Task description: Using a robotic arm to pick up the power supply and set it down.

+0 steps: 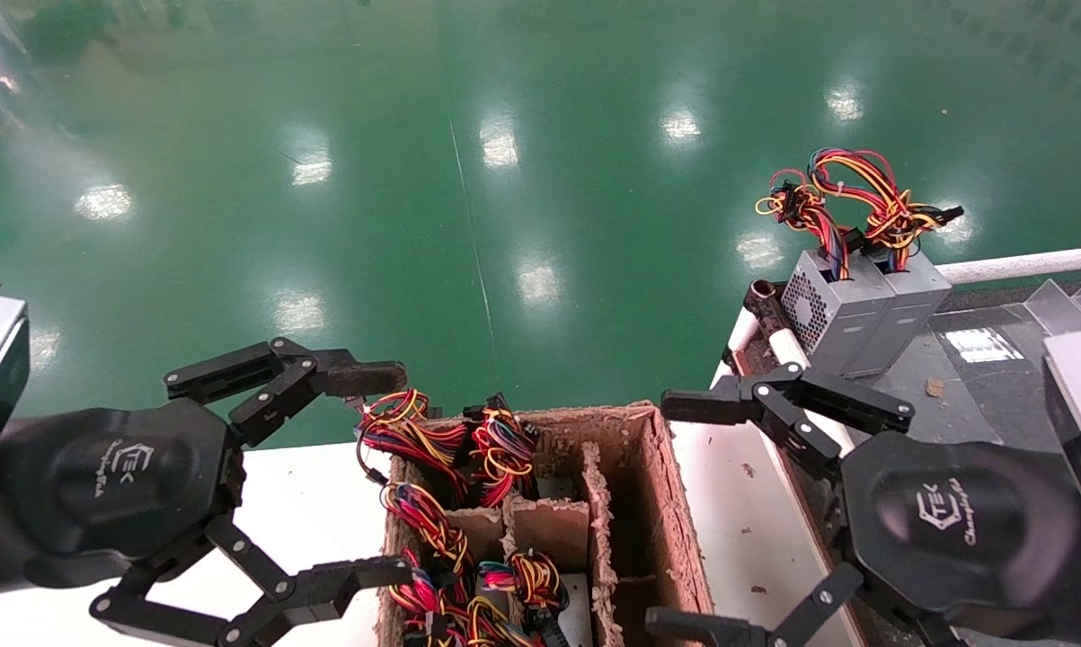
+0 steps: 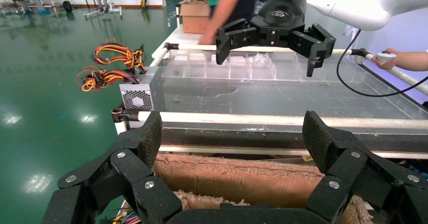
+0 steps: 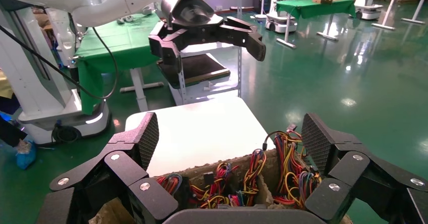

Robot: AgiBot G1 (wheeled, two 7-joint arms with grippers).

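The power supply (image 1: 908,305) stands upright on the dark surface at the right, a thick looping bundle of red, yellow, orange and blue wires (image 1: 863,184) rising from it. A like grey box (image 1: 819,310) with a vent grid touches its left side. My left gripper (image 1: 369,476) hovers open and empty left of the cardboard box (image 1: 648,485). On the other side of that box my right gripper (image 1: 675,517) is open and empty too, below the two grey boxes. The wrist views confirm both: left gripper (image 2: 232,128), right gripper (image 3: 229,128).
The divided cardboard box holds several more wire bundles (image 1: 450,458) in its left compartments. It sits on a white table (image 1: 306,503). White rails (image 1: 1025,263) and clear dividers (image 1: 1061,305) border the dark surface. People (image 2: 227,7) stand beyond it.
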